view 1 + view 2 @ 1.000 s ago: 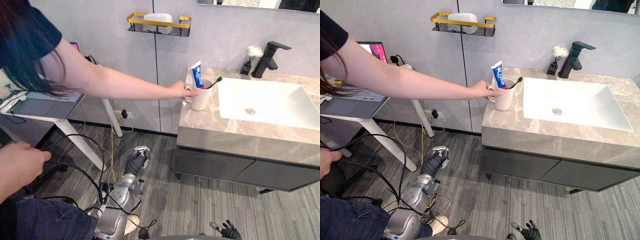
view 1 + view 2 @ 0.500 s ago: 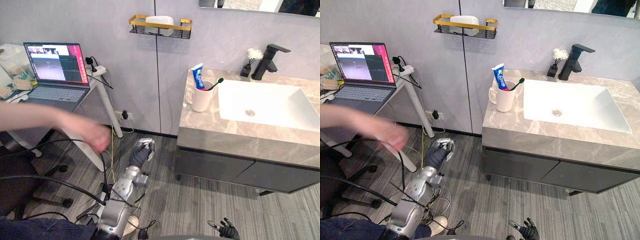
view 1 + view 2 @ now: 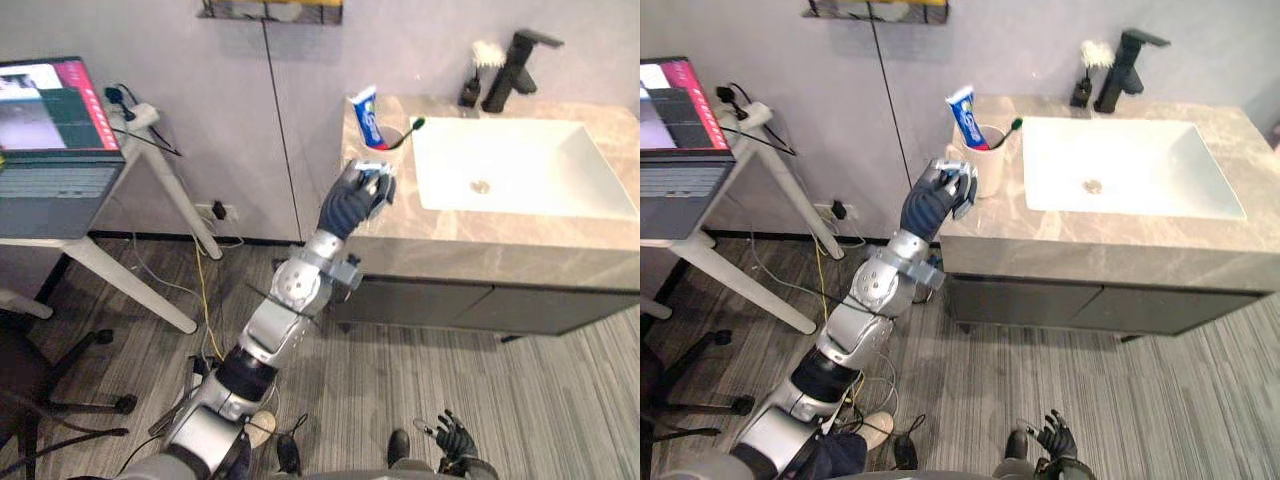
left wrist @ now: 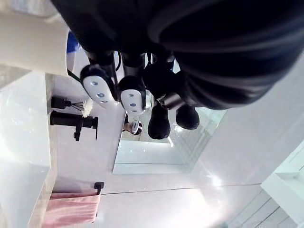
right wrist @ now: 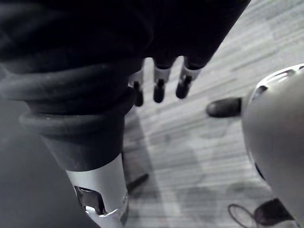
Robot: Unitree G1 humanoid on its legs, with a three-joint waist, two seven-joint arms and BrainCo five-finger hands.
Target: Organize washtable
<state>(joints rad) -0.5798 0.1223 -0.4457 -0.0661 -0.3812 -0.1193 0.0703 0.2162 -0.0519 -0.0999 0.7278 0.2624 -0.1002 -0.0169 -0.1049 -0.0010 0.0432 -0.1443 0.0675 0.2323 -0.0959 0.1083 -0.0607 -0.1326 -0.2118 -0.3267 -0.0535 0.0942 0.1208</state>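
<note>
A white mug (image 3: 983, 160) stands at the back left of the marble counter (image 3: 480, 232). It holds a blue and white toothpaste tube (image 3: 367, 104) and a green-headed toothbrush (image 3: 411, 128). My left hand (image 3: 356, 196) is raised at the counter's left edge, just in front of the mug and partly covering it. Its fingers (image 4: 128, 97) are closed, with the mug (image 4: 29, 42) close beside them. Low over the floor, my right hand (image 3: 455, 438) hangs with straight fingers (image 5: 159, 86).
A white sink basin (image 3: 510, 165) fills the counter's right, with a black faucet (image 3: 517, 56) and a small diffuser (image 3: 476, 70) behind it. A laptop (image 3: 45, 130) sits on a white table at left. A gold wall shelf (image 3: 272, 10) hangs above.
The person's arm has left the picture. My left hand has risen from below the counter top to the counter's edge by the mug. The camera has shifted.
</note>
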